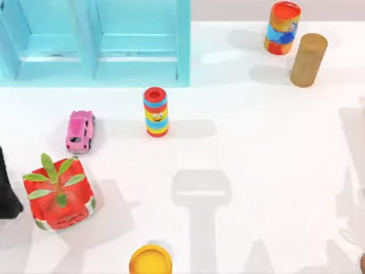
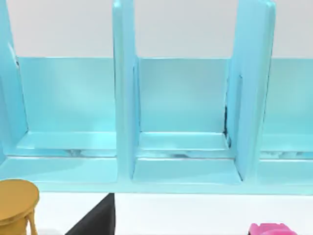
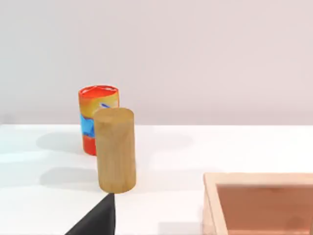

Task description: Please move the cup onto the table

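The cup is at the back right. The white table (image 1: pixel 262 154) spreads under everything. The light-blue shelf unit (image 1: pixel 97 43) stands at the back left, and the compartments (image 2: pixel 183 107) facing the left wrist camera hold nothing. My left arm (image 1: pixel 7 191) is a dark shape at the table's left edge, beside the red planter. A black part of the left gripper (image 2: pixel 95 220) pokes into the left wrist view. A black part of the right gripper (image 3: pixel 95 220) pokes into the right wrist view, short of the wooden cylinder (image 3: pixel 115 149).
A striped ring stack (image 1: pixel 155 112), a pink toy car (image 1: pixel 80 131) and a red planter (image 1: pixel 59 197) occupy the left half. A yellow bowl (image 1: pixel 150 261) sits at the front edge. Back right stand a patterned cup (image 1: pixel 282 27) and wooden cylinder (image 1: pixel 308 60). A wooden tray (image 3: pixel 261 203) lies nearby.
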Available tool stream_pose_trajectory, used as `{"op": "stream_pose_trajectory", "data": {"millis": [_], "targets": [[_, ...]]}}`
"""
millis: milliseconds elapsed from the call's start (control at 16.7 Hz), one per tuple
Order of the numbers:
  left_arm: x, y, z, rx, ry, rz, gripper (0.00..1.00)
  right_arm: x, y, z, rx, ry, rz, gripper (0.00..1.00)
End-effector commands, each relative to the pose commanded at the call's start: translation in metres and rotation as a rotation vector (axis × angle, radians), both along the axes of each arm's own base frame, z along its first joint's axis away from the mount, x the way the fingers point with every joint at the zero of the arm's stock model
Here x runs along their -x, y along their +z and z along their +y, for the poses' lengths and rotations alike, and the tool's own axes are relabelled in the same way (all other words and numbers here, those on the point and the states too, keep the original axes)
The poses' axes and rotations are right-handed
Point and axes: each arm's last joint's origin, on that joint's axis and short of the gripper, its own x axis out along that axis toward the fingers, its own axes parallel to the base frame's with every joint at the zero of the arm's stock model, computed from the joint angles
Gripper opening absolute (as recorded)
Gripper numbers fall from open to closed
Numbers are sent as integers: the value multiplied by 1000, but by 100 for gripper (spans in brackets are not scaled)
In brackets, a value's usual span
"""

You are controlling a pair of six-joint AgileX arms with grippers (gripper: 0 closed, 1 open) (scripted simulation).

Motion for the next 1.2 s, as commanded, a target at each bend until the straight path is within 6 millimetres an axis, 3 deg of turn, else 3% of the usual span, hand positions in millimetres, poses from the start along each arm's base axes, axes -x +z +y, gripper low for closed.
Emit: {"op": "stream_pose_trajectory", "data": {"millis": [180, 360, 660, 960, 1200], "targets": [[0, 0, 0, 0, 0, 0, 100, 0, 2, -1, 8, -7, 12, 100], [0, 0, 0, 0, 0, 0, 100, -1, 16, -7, 66, -59, 112, 100], [0, 0, 0, 0, 0, 0, 100, -17, 56, -29, 193, -166, 504, 100], [0, 0, 0, 0, 0, 0, 100, -55, 86, -74, 226, -168, 1012, 100], [0, 0, 0, 0, 0, 0, 100, -82, 91, -122, 158, -75, 1344, 100]]}}
